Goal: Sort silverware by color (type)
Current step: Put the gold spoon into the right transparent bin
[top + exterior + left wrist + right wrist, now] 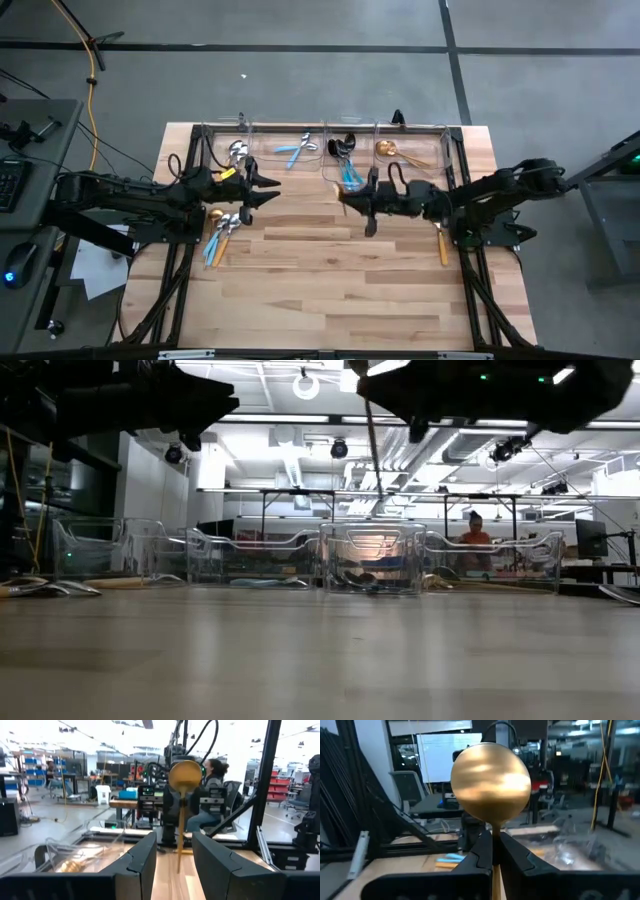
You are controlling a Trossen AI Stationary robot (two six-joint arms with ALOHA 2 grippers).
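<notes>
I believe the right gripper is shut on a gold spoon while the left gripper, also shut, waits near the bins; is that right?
Not quite: the left gripper is open, its fingers standing apart with nothing between them in the left wrist view. The rest holds: the right gripper is shut on the gold spoon, and the left waits near the bins.

Bins (330,145) are sitting along the table's (330,290) far edge; loose cutlery (220,235) is lying at left, one piece (441,243) at right.
</notes>
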